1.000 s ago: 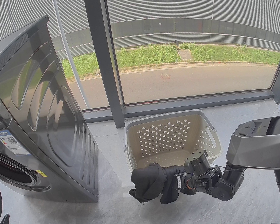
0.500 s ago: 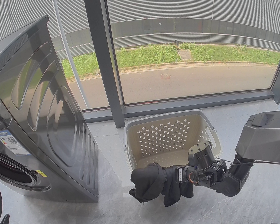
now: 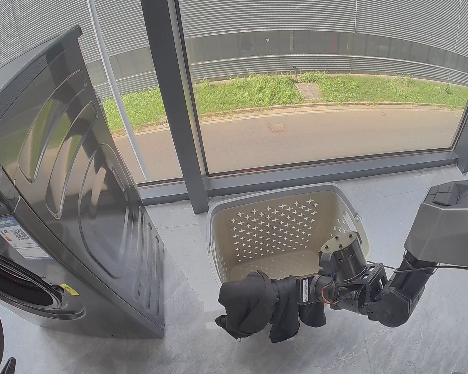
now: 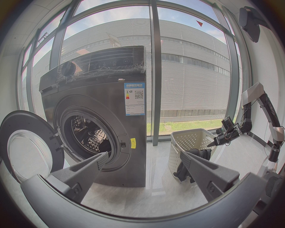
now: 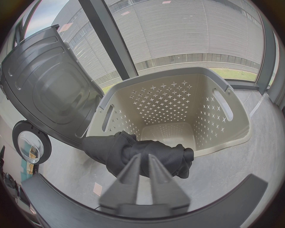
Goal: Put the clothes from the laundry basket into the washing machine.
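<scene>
Right gripper (image 5: 145, 157) backs off rightward, clenched on the black garment (image 3: 250, 303) draped over the laundry basket (image 3: 279, 193) rim; left gripper (image 4: 143, 154) spread, washing machine (image 3: 78, 186) load pending.

- The washing machine (image 3: 78, 186) has a dark grey metal body, smooth and quite glossy; its side reflects the window.
- On its top panel I see a thin clear plastic film (image 4: 101, 69), wrinkled and shiny.
- Its door (image 4: 28, 154) has a glass centre inside a dark matt ring.
- The laundry basket (image 3: 274, 224) is cream plastic, matt, with star-shaped holes; its rim is grey and smooth.
- The black garment (image 3: 253, 302) is soft matt cloth with many folds.
- The floor (image 3: 181, 363) looks like polished pale stone with grey veins, glossy.
- The fingers of my left hand (image 4: 143, 154) and right hand (image 5: 144, 156) look like dark grey matt plastic, slightly grainy.
</scene>
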